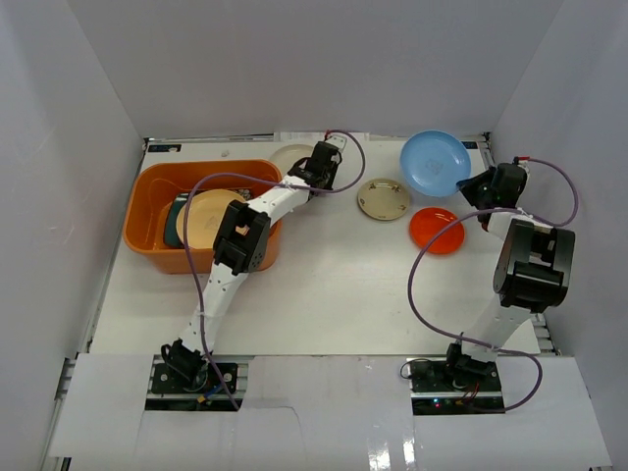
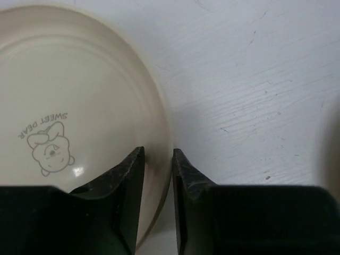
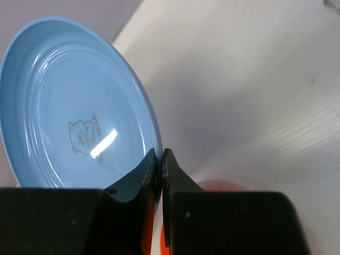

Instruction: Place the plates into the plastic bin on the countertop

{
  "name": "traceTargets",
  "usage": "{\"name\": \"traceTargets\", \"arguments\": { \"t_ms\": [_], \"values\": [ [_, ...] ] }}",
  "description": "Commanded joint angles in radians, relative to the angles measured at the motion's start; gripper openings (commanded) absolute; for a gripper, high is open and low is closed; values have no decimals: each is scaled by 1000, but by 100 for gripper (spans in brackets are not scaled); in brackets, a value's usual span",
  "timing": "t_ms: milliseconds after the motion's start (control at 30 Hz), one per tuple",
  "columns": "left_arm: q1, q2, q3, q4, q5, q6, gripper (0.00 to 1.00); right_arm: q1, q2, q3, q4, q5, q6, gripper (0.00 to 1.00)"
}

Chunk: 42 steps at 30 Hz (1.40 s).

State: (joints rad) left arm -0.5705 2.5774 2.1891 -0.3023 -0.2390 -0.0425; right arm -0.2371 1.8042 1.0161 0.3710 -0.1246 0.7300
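Orange bin (image 1: pixel 147 240) sits at the back left of the countertop (image 1: pixel 334 285), and it's already got a tan plate (image 1: pixel 208 218) lying partly over a teal plate (image 1: pixel 175 221) inside. Four more plates are outside it.

Cream plate (image 1: pixel 290 157) (image 2: pixel 79 106) is flat on the counter just behind the bin's far right corner. Left gripper (image 1: pixel 316 169) (image 2: pixel 158 151) is down on its right edge. On the wrist cam one finger is over the inside of the dish and the other sits just outside the rim, with a narrow gap between them. Honestly can't tell if it's actually pinching the rim or only straddling it. There's a little bear print with "SWEET BEAR" on the plate.

Right gripper (image 1: pixel 471 186) (image 3: pixel 158 151) is at the back right, clamped on the edge of the blue plate (image 1: pixel 432 162) (image 3: pixel 69 106), jaws almost together with the rim sandwiched between. That one has a bear print too.

Orange plate (image 1: pixel 436 230) lies just in front of the blue one. Khaki plate (image 1: pixel 383 198) sits between the cream and blue plates, touching neither.
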Motion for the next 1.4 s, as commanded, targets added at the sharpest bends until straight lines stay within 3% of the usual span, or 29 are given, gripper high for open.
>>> {"name": "traceTargets", "arguments": {
  "t_ms": [0, 33, 167, 367, 700, 900, 1067, 1133, 1200, 1367],
  "values": [
    [-14, 12, 23, -41, 18, 19, 33, 13, -118, -5, 100, -55, 11, 8],
    [-20, 1, 21, -38, 18, 23, 19, 18, -153, -7, 98, -56, 5, 8],
    [-71, -74, -23, 41, -15, 77, 0, 21, -241, -7, 65, -52, -18, 8],
    [-109, -242, -55, 84, -68, 101, 0, 19, -399, -27, 3, -18, -52, 8],
    [-140, -654, -141, 58, -200, 205, 0, 1, -631, -25, -187, -17, -75, 8],
    [-137, -950, -449, 13, -376, 260, 0, 2, -712, -27, -241, -91, -78, 8],
    [-124, -1160, -730, -109, -419, 112, 0, 165, -695, 30, -306, -70, -155, 8],
    [-100, -1195, -860, -109, -413, 83, 0, 307, -665, 81, -356, -32, -194, 8],
    [-78, -1217, -940, -104, -378, 52, 0, 372, -652, 93, -345, -3, -207, 8],
    [-31, -1192, -1000, -101, -326, -3, 0, 504, -617, 127, -348, 48, -210, 8]
  ]
}}
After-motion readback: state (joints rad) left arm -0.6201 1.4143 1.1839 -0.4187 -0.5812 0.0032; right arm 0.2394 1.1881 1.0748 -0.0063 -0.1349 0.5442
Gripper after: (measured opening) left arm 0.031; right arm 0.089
